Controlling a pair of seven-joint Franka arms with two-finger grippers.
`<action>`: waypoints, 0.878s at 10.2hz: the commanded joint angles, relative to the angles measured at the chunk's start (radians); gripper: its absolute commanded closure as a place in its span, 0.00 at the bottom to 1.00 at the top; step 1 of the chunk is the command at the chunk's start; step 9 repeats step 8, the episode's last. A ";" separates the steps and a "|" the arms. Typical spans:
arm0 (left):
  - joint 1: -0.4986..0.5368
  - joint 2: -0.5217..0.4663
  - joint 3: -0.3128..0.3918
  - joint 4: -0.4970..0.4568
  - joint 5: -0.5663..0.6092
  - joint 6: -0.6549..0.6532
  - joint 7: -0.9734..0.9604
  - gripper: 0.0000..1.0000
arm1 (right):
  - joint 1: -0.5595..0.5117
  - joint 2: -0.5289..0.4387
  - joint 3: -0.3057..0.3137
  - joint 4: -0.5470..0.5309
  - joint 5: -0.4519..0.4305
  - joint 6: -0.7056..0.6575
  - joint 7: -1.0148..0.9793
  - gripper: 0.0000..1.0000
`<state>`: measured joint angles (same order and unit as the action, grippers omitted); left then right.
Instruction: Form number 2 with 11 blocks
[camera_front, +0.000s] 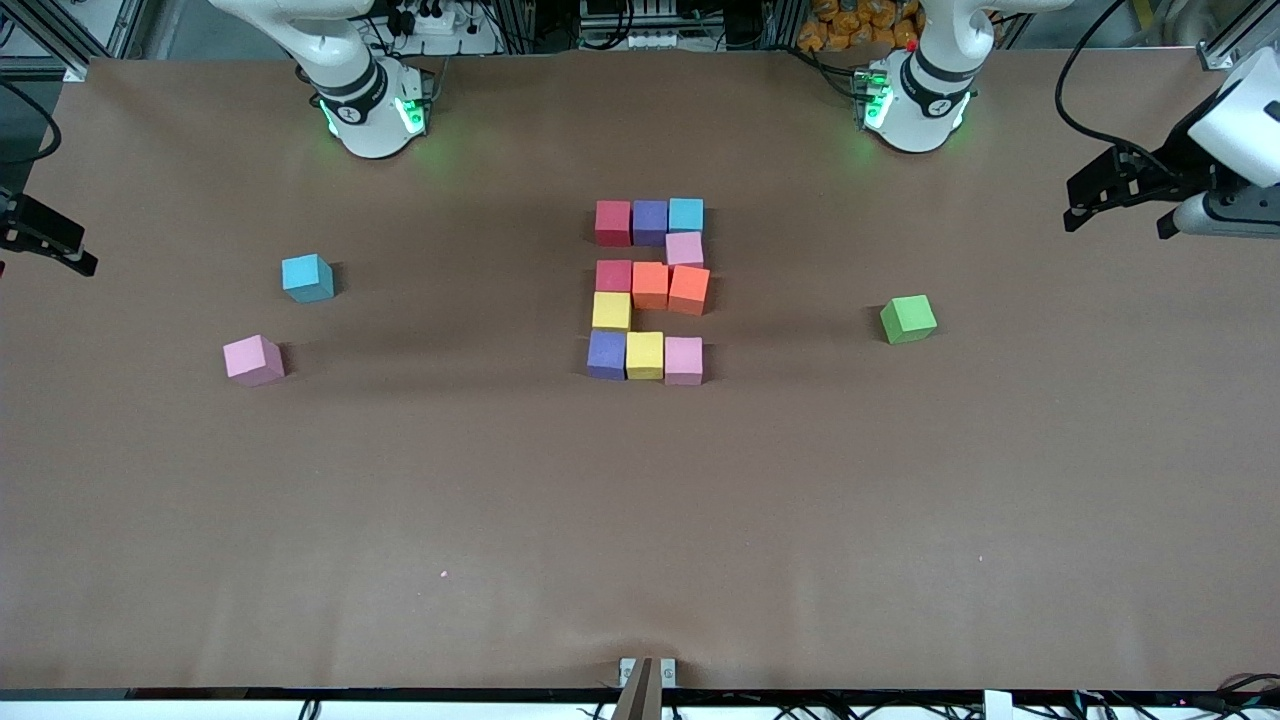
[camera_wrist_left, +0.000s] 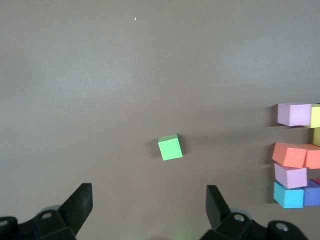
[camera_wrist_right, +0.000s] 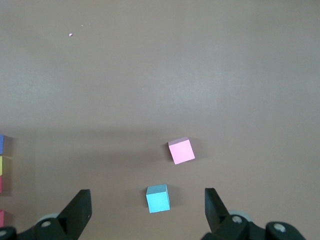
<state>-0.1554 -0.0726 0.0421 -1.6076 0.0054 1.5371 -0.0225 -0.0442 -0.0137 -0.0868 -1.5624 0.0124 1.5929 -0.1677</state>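
Observation:
The number 2 (camera_front: 650, 288) lies at the table's middle, made of several touching blocks: a row of red, purple and light blue, a single pink, a row of red and two orange, a single yellow, then a row of purple, yellow and pink. Its edge shows in the left wrist view (camera_wrist_left: 295, 155). A loose light blue block (camera_front: 307, 277) and a loose pink block (camera_front: 254, 360) lie toward the right arm's end. My right gripper (camera_wrist_right: 147, 207) is open and empty, high over the light blue block (camera_wrist_right: 158, 198) and near the pink one (camera_wrist_right: 181, 150). My left gripper (camera_wrist_left: 150, 205) is open and empty, high up.
A single green cube (camera_front: 908, 319) lies toward the left arm's end, also in the left wrist view (camera_wrist_left: 170, 147). My black grippers hang over both table ends (camera_front: 1130, 190) (camera_front: 45, 235). The brown table cover (camera_front: 640, 500) is bare nearer the front camera.

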 joint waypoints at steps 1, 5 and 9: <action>-0.016 0.014 0.002 0.025 0.028 0.005 0.019 0.00 | 0.009 -0.002 -0.008 0.002 0.014 -0.010 0.010 0.00; -0.020 0.027 0.002 0.029 0.022 0.003 0.010 0.00 | 0.009 -0.002 -0.008 0.001 0.014 -0.014 0.010 0.00; -0.021 0.036 0.004 0.031 -0.018 0.005 0.003 0.00 | 0.009 0.000 -0.010 0.001 0.012 -0.013 0.005 0.00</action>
